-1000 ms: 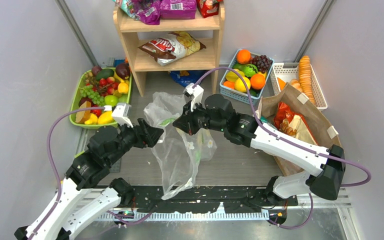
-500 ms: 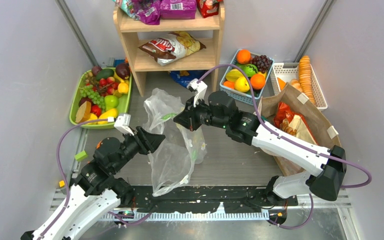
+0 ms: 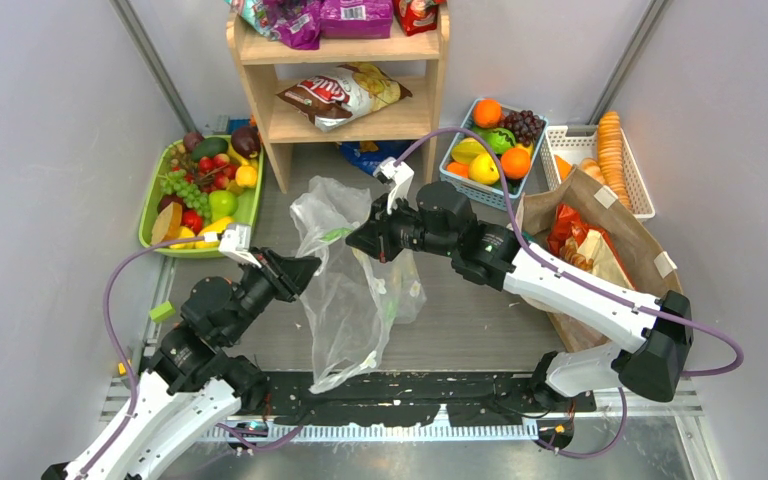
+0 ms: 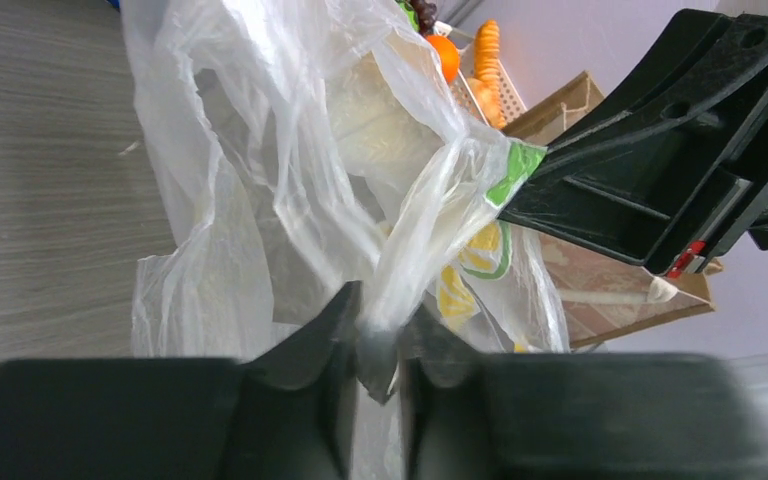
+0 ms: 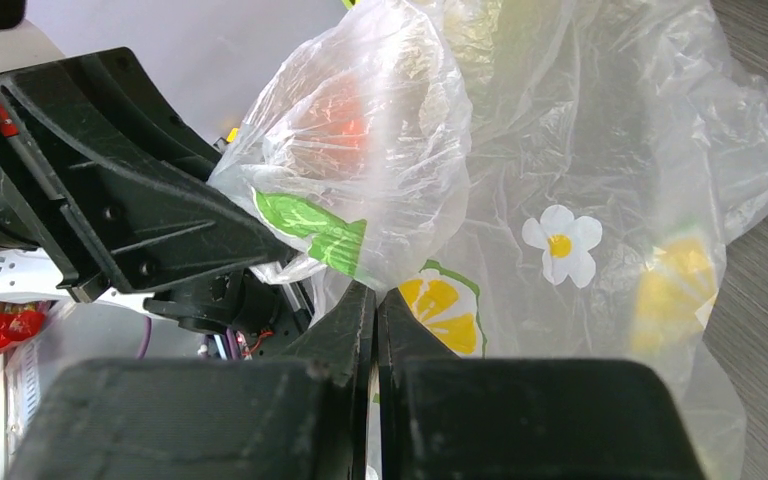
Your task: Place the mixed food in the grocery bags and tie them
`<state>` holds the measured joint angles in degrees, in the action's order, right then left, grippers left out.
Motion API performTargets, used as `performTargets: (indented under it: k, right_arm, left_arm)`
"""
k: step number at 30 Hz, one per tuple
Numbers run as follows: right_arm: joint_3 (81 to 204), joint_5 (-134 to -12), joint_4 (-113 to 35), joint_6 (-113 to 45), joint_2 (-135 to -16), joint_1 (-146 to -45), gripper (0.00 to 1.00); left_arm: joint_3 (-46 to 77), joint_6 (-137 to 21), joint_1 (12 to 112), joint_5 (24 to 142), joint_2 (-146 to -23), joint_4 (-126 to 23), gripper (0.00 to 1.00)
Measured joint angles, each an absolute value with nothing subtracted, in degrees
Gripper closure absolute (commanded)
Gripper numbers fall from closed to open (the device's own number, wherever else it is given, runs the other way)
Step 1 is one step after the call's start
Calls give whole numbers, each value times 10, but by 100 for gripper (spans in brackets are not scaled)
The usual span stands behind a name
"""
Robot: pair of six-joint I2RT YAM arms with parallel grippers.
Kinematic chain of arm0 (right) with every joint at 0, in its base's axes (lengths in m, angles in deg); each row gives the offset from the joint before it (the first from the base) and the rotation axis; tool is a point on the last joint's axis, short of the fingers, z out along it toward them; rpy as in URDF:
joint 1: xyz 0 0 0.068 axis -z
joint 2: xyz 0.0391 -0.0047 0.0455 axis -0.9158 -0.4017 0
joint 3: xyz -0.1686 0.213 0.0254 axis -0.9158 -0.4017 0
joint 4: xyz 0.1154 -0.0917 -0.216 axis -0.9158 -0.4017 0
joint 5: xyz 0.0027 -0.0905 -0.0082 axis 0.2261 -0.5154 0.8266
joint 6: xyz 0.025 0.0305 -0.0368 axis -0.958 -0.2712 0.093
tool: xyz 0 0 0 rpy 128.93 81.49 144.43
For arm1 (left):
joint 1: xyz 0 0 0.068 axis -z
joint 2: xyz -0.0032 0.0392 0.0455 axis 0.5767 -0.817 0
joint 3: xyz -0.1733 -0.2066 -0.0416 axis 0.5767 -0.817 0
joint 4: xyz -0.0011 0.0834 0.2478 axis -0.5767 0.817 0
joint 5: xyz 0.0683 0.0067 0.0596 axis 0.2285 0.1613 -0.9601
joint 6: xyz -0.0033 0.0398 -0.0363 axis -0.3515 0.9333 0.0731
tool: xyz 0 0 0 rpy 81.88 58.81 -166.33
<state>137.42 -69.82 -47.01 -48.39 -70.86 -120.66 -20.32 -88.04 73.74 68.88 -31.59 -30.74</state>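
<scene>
Taking the top view as the clock face, with 12 o'clock away from the arm bases, the clear bag (image 3: 345,300) lies at mid-table. Its loose tail trails to 6 o'clock, close to the near edge.

The left gripper (image 3: 305,268) sits at the bag's 9 o'clock. In its wrist view the left gripper (image 4: 378,330) has its fingers clamped on a twisted strand of the film. The right gripper (image 3: 360,240) is at the bag's 12 o'clock, just beside the left one. From its own camera the right gripper (image 5: 373,300) has its fingers pressed together on a fold of the bag (image 5: 560,150), next to printed lemon slices and a white flower (image 5: 558,240). The film is bunched between the two grippers.

At 3 o'clock, under the right forearm, the tote (image 3: 615,235) lies open with a red-orange packet (image 3: 567,228) inside. At 10 o'clock a green basket (image 3: 150,205) holds fruit. At 1 o'clock a blue basket (image 3: 447,168) holds oranges (image 3: 487,112), lemons and grapes. A white basket (image 3: 645,195) sits at 2 o'clock.

Farthest, at 12 o'clock, a shelf (image 3: 260,100) carries a brown-white packet (image 3: 345,95), with purple packets (image 3: 355,15) on top.
</scene>
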Motion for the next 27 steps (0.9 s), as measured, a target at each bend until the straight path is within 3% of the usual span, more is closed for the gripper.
performTargets:
  k: [1,7,12,14,15,17,20,27]
  right_arm:
    - [1374,-698,-470,-484,-709,-1206,95]
    - [1374,-693,-475,-483,-710,-1203,95]
    - [1376,-697,-500,-458,-714,-1200,90]
    - [1388,-716,-516,-438,-719,-1198,66]
    - [1400,-738,-533,-424,-723,-1196,42]
    - [1428,-793,-583,-395,-737,-1183,23]
    - [1467,-853,-641,-357,-772,-1169,16]
    - [1455,-921,-706,-312,-800,-1176,17]
  left_arm:
    - [-203,-879,737,684,-314,-307,100]
    - [-171,-838,737,663,-324,-265,100]
    - [3,-761,740,651,-409,-131,100]
    - [96,-725,742,643,-462,-61,100]
    - [141,-708,742,632,-488,-25,100]
    - [222,-682,741,607,-538,38,100]
    - [318,-658,739,587,-595,112,100]
    - [395,-652,738,583,-623,192,100]
